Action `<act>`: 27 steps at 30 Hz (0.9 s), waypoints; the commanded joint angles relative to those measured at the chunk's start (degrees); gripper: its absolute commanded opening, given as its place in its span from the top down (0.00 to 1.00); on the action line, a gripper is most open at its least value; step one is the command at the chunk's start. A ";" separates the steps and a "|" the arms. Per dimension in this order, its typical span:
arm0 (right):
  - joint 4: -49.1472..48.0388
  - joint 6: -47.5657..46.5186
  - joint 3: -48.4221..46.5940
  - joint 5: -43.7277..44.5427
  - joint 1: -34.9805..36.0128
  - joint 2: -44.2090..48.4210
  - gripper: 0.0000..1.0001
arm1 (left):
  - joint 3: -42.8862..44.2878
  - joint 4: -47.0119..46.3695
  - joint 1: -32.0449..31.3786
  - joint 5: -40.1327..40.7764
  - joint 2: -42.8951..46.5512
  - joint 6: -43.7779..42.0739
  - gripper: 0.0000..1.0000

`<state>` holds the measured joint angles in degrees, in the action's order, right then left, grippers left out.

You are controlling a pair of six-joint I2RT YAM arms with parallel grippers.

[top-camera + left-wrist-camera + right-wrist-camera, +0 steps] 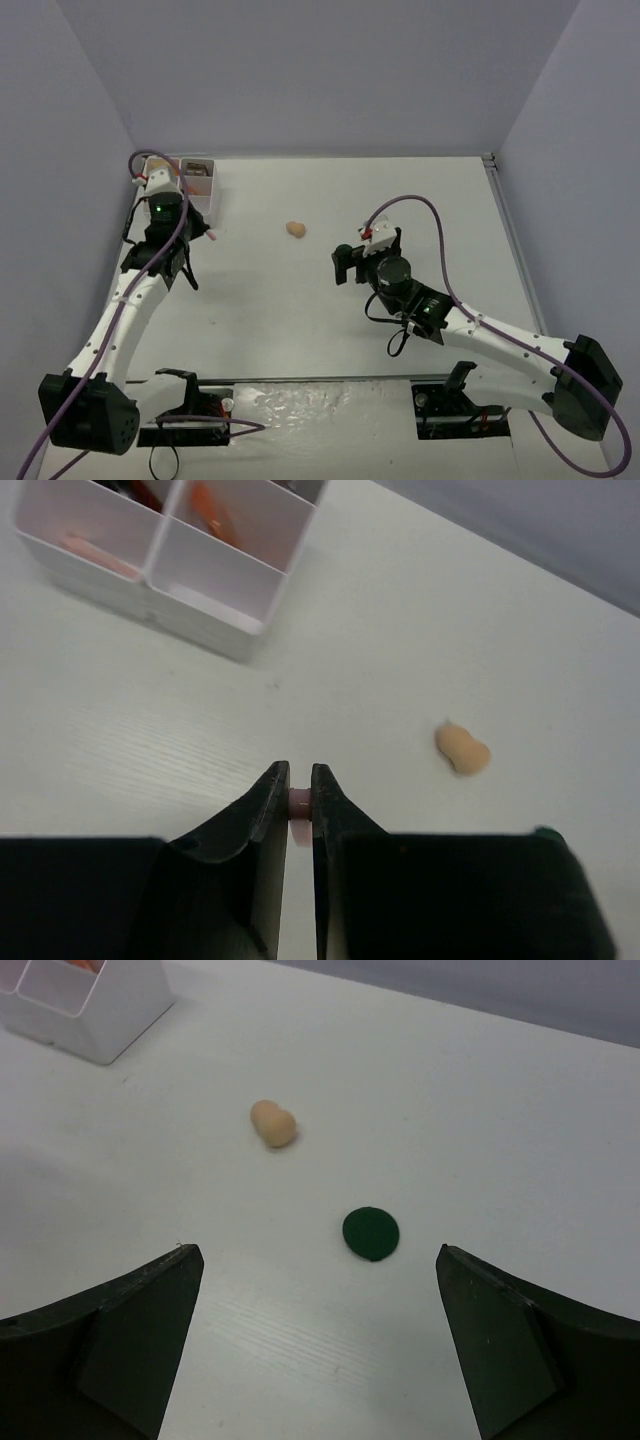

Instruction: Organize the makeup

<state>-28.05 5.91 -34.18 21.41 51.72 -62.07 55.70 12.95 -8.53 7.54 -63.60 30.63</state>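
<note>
While the left gripper [300, 777] has its jaws drawn almost together, a small pink piece [299, 805] sits pinched between them just behind the tips. It is probably the end of a pink stick, but so little of it shows that I cannot be sure. Ahead of those jaws and off to their left, the white box [215, 605] stands on the table [120, 730]. An orange tube [213, 510] lies in one far compartment and a pale pink item [98, 555] in the compartment to its left. Ahead and to the right of the same jaws lies the beige sponge [462, 750], well apart from both the box and the gripper.

The right gripper [317, 1252] has its jaws spread wide, gripping nothing. The dark-green round compact [371, 1233] lies flat on the table just ahead of the gap, a little toward the finger on the right of the wrist view and touching neither finger. The sponge lies farther ahead, left of the compact and apart from it. A corner of the box shows far ahead on the left.
</note>
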 commanded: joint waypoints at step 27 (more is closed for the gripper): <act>-3.70 5.26 5.14 -3.55 -9.10 1.45 0.00 | 19.26 -33.27 20.38 5.41 -36.65 -12.42 1.00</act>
<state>-27.62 10.49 -28.49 18.35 43.39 -60.34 73.68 -14.11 10.85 11.45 -101.51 18.66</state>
